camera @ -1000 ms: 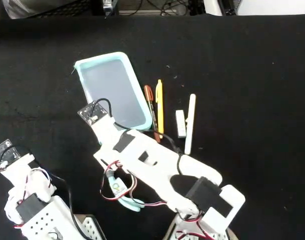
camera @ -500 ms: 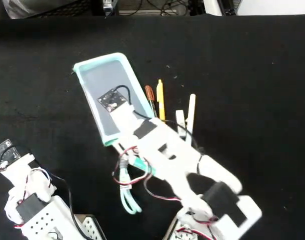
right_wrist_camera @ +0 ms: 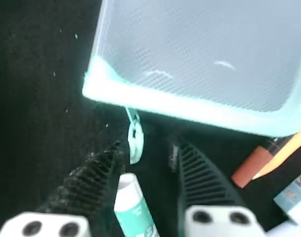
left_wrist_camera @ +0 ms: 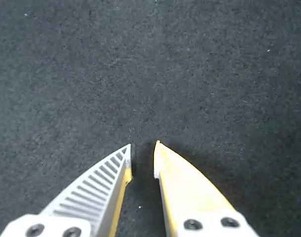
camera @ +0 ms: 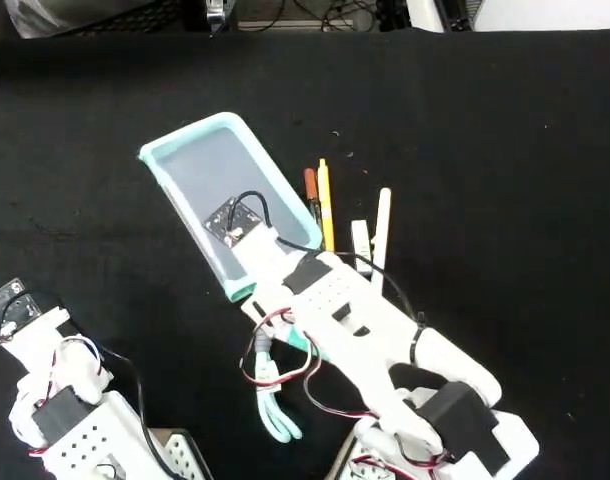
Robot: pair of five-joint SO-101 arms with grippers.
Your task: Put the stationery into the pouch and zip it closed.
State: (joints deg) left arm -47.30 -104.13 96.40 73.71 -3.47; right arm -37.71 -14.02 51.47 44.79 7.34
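Right wrist view — the right tool (right_wrist_camera: 145, 146), released, straddles the zipper pull (right_wrist_camera: 134, 138) of the pouch (right_wrist_camera: 200, 54).

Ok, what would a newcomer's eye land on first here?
The mint-edged pouch, lying slanted on the black table left of centre, with the right gripper open on either side of its zipper pull at the near end. Next, the stationery outside it: a yellow pen and a white pen lie just right of the pouch.
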